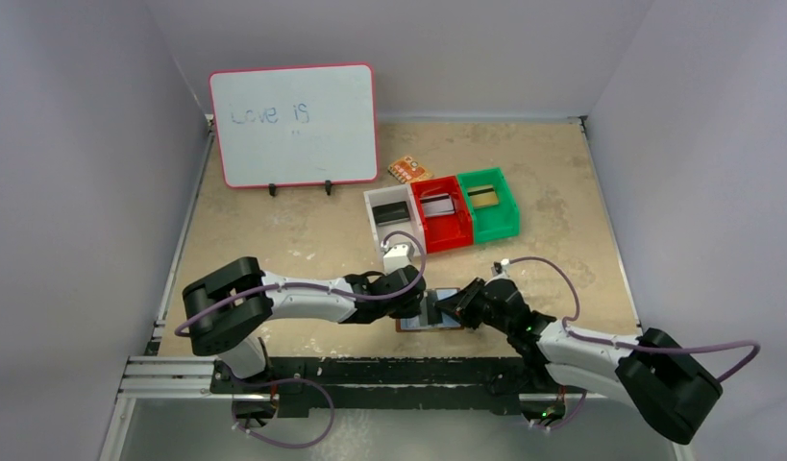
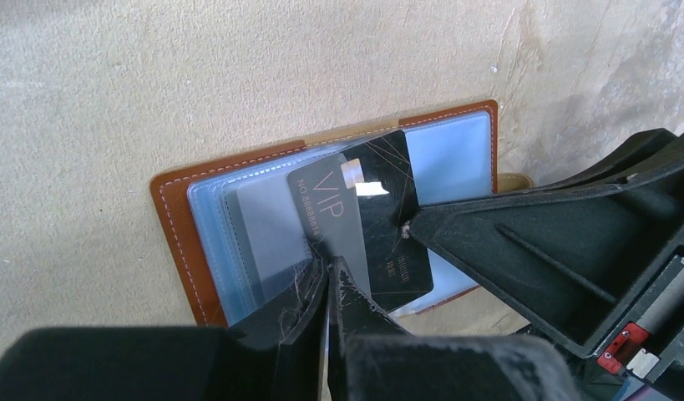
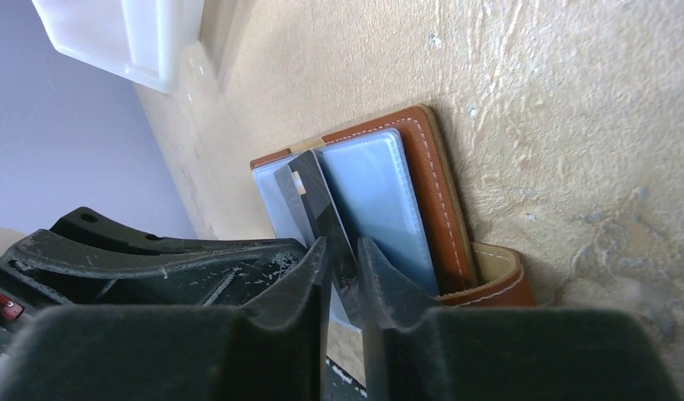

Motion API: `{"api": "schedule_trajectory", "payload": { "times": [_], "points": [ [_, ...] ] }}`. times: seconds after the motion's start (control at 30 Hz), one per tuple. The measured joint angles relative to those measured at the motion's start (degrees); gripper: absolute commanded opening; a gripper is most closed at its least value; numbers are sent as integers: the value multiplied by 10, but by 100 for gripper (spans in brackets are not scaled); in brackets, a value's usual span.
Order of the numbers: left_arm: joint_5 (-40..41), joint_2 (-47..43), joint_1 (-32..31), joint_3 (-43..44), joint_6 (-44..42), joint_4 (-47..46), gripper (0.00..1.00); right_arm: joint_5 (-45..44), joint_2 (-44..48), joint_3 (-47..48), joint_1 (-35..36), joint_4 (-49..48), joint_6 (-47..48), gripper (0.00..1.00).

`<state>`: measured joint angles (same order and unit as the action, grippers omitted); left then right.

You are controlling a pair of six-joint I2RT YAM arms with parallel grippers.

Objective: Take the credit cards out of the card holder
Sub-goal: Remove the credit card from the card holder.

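The brown card holder lies open on the table near the front edge, its pale blue pockets facing up. A black credit card marked VIP sticks partly out of a clear pocket and tilts up off it. My left gripper is shut on the card's near edge. My right gripper has its jaws slightly apart, and the card's other end runs between them without being pinched. From above, both grippers meet over the card holder and hide most of it.
White, red and green bins stand in a row behind the card holder, each with a card-like item inside. An orange packet lies behind them. A whiteboard stands at the back left. The holder's snap tab curls up at its edge.
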<state>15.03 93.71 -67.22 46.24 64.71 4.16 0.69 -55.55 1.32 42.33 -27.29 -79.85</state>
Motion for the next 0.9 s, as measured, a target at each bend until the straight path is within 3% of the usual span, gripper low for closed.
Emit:
{"api": "schedule_trajectory", "payload": {
  "times": [0.07, 0.3, 0.6, 0.77, 0.9],
  "points": [
    [1, 0, 0, 1, 0, 2, 3, 1, -8, 0, -2, -5, 3, 10],
    [4, 1, 0, 3, 0, 6, 2, 3, 3, -3, -5, -12, 26, 10],
    [7, 9, -1, 10, 0, 6, 2, 14, 88, -3, -4, 0, 40, 19],
    [7, 14, -4, 12, 1, -3, 2, 21, 87, -3, -3, 7, 45, 22],
    [7, 14, -4, 12, 2, -3, 1, 20, 59, 0, -3, 28, 60, 17]
  ]
}}
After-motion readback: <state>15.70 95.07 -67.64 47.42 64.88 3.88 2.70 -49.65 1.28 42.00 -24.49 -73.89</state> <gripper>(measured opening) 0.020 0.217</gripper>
